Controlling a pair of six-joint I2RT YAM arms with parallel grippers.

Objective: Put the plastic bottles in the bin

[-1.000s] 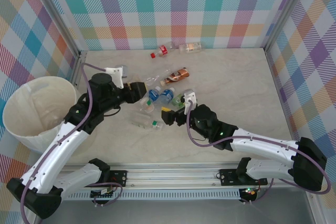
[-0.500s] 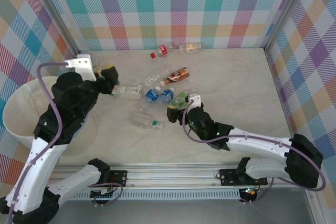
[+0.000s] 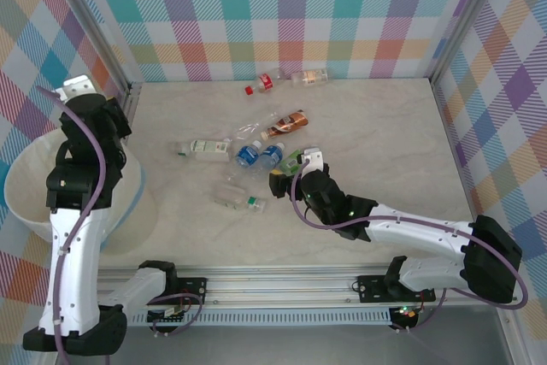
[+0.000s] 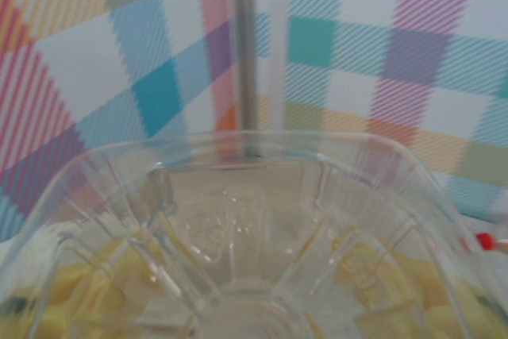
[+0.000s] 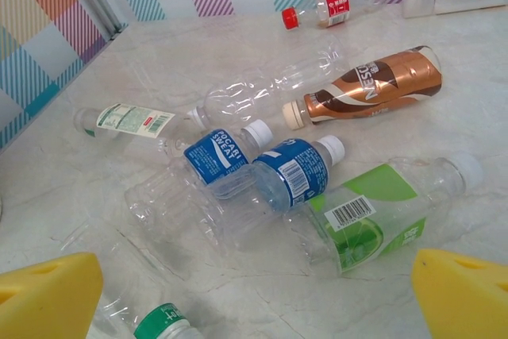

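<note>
"Which one goes next, do you think?"

"The clear plastic bottle with the green label [image 5: 373,216]. It lies flat on the pale marbled tabletop [image 3: 385,126], just ahead of the right hand [image 5: 254,299] and a little to its right. The other arm is well away from it."

"Can it simply close on it?"

"Not squarely, I'd say. The bottle's long axis runs nearly side to side, cap end to the right. That is almost in line with the two yellow pads [image 5: 48,295], which stand wide apart with nothing between them. The wrist probably needs a turn first."

"And the left hand [image 3: 109,126]?"

"Up by the far rim of the round cream-white bin [image 3: 21,185], clamped on another clear plastic bottle [image 4: 254,236] whose moulded base faces its camera."
</note>
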